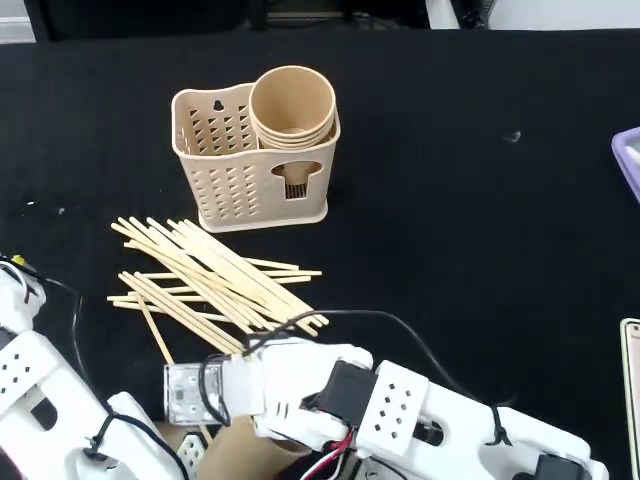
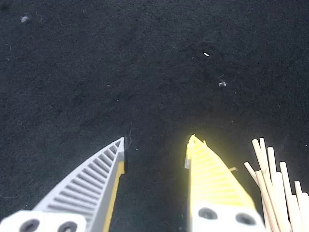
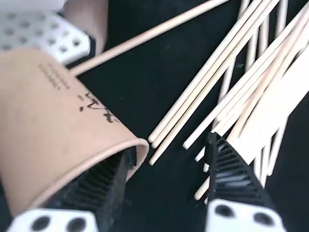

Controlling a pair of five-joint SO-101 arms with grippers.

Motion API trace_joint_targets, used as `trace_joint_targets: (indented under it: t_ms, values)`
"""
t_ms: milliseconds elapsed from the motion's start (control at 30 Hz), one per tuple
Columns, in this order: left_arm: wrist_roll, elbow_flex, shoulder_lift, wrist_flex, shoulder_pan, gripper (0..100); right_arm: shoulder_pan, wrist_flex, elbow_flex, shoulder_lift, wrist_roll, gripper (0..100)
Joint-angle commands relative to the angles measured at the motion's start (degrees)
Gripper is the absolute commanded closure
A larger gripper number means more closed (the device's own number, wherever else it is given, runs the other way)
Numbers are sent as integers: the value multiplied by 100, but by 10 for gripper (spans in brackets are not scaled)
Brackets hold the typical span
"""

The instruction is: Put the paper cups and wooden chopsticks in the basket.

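Right wrist view: paper cup (image 3: 53, 121) against right gripper (image 3: 171, 144)

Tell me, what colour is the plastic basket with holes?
Beige. The perforated plastic basket shows best in the high view.

- Black cloth (image 1: 480, 230): covers the whole table; it also lies bare between and ahead of the fingertips of the left gripper (image 2: 155, 140)
- Lint specks (image 2: 222, 83): white, scattered on the cloth, well ahead of those fingertips
- Purple object (image 1: 628, 160): cut off at the picture's right edge, well apart from the fingers of the right gripper (image 3: 171, 144)
- Pale flat object (image 1: 631, 390): cut off at the same edge, nearer to those fingers
- Grey speck (image 1: 512, 137): on the cloth, near the purple object
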Motion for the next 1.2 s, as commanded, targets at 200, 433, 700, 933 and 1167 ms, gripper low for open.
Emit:
trace_joint_targets:
  t_ms: [200,433,700,933,1167]
  values:
    - [62,-31,-44,-132,-75,791,-677,-844,549,-92,-44,760]
    - [62,-31,-44,-132,-84,793,-1275,-844,558,-92,-53,760]
    - [62,-31,-44,-132,-84,793,-1169,-835,558,-92,-53,881]
    - [62,-31,-44,-132,-84,793,730,-185,-207,-347,9,989]
    - [62,-22,-44,-132,-75,791,2365,1547,-1411,-1226,695,988]
